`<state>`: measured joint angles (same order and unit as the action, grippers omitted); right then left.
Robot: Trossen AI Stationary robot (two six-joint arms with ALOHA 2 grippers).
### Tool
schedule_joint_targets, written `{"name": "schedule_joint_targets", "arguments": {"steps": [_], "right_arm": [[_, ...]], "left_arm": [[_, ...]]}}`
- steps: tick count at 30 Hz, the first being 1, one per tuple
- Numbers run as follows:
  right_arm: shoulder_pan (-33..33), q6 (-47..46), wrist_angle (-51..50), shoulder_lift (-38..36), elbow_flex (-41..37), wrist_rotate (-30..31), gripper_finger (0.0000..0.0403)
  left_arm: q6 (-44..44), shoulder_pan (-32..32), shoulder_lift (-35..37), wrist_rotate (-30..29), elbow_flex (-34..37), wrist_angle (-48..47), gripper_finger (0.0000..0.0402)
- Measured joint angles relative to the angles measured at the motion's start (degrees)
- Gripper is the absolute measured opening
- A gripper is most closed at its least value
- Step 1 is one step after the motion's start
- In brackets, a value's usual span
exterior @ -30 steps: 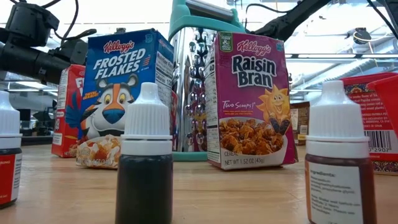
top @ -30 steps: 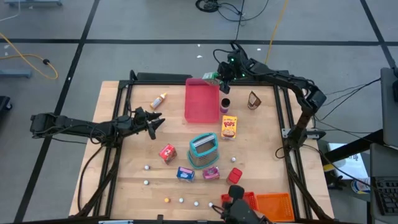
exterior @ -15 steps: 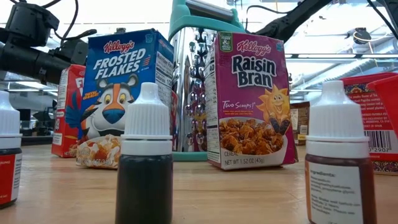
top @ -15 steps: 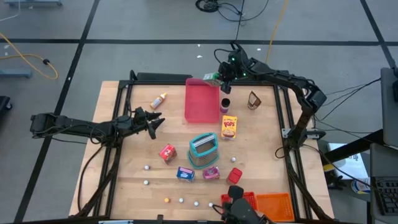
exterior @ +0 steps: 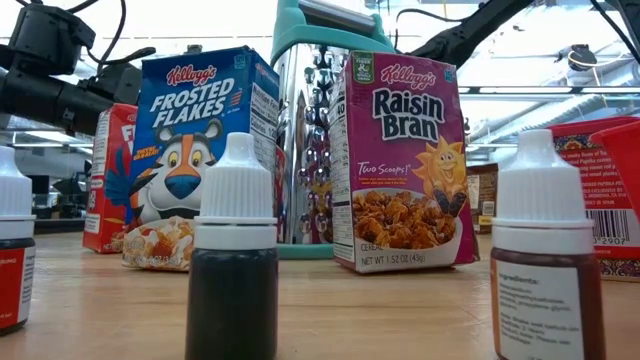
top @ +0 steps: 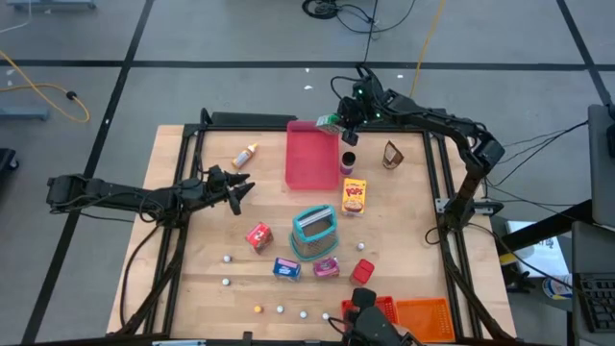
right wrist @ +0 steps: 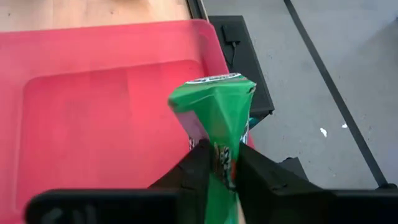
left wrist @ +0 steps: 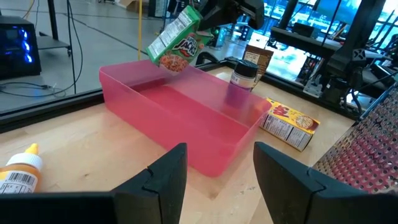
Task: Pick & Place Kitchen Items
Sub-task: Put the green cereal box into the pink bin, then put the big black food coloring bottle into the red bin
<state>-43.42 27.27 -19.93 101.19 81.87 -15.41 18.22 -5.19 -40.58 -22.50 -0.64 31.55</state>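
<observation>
A green packet point(top: 328, 122) hangs tilted in the air over the far right corner of the pink tray point(top: 312, 159), with my right gripper point(right wrist: 219, 155) starting to open around it. In the left wrist view the green packet point(left wrist: 177, 40) shows above the pink tray point(left wrist: 155, 134). My left gripper point(top: 240, 187) waits open at the table's left, pointing at the tray and touching nothing. A dark jar point(top: 348, 160) and a yellow box point(top: 355, 195) stand right of the tray. An orange-capped bottle point(top: 247, 155) lies to its left. My right gripper still has the green packet between its two fingers point(right wrist: 196, 165), one on each broad face, at the packet's near end point(right wrist: 217, 146). The fingers slant down from the table's far right. The packet sticks out past them, tilted and clear of the tray.
A teal-handled grater point(top: 314, 231) stands mid-table with red point(top: 258, 235), blue point(top: 285, 268) and pink point(top: 327, 267) packets around it. Small dropper bottles dot the near left. Red point(top: 384, 309) and orange point(top: 423, 315) bins sit at the near right edge.
</observation>
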Motion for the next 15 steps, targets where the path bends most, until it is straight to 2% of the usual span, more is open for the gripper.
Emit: {"name": "schedule_joint_targets", "arguments": {"steps": [7,15], "right_arm": [[0.0,-1.3,1.2,0.0,0.0,0.0,0.0138],[0.9,-2.1,2.8,0.0,0.0,0.1,0.0168]], "left_arm": [[0.0,0.0,0.0,0.0,0.0,0.0,0.0186],[0.0,0.0,0.0,0.0,0.0,0.0,0.0186]]}}
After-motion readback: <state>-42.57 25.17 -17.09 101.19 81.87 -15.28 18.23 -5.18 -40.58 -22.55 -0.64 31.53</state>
